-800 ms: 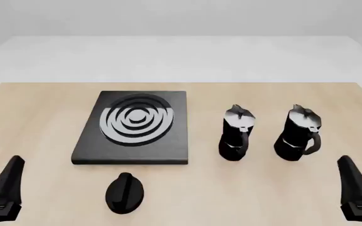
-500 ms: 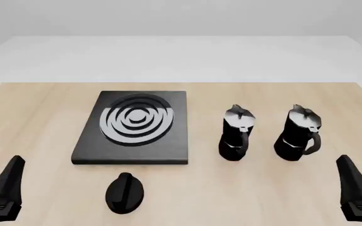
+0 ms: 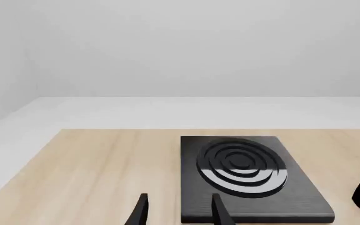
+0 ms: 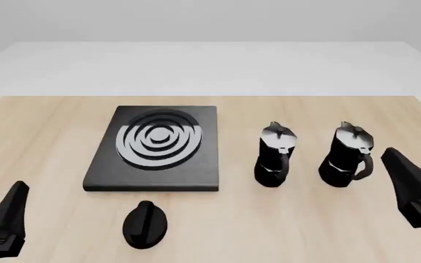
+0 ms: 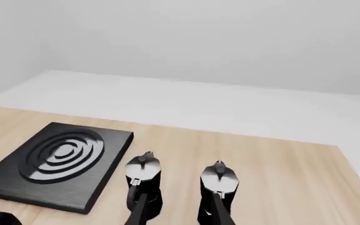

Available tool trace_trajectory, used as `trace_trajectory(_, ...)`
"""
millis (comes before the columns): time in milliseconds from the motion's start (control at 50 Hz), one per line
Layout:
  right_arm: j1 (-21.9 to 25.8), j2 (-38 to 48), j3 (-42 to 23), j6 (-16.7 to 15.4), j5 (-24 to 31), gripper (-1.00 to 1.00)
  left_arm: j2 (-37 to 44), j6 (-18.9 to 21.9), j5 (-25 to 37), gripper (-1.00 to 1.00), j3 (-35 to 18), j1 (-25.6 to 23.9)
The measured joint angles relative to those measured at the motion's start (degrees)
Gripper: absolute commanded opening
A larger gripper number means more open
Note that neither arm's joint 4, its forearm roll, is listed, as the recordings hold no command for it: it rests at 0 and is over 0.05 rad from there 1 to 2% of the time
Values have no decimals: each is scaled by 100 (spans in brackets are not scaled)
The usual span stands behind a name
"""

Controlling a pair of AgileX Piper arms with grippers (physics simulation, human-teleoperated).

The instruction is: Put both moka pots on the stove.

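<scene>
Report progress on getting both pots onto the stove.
Done: nothing. Both pots, left pot and right pot, stand on the table right of the stove, whose top is bare. In hand: nothing; the right gripper is open and points toward the pots, and the left gripper is open near the stove. Left: grasp and move both pots.

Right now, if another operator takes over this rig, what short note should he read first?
Left gripper: open, empty, low near the table's front-left edge.
Right gripper: open, empty, close to the right moka pot.
Both pots, including the left moka pot, stand upright on the table, right of the stove.
Done: nothing placed yet.
Left: grasp each pot and set it on the stove.
</scene>
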Motion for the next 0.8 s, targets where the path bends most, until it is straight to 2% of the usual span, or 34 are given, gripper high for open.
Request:
trace_trajectory(220,415,862,-723,-49,277,100,0,0,0,100,0,0)
trace_trajectory(420,765,1641,-1285,62,465,100,0,0,0,100,0,0)
trace_trajectory(620,986,2699,-1818,445,632,100,0,0,0,100,0,0)
trace_trajectory(800,1066,3432,-2037,718,575,100,0,0,0,100,0,0)
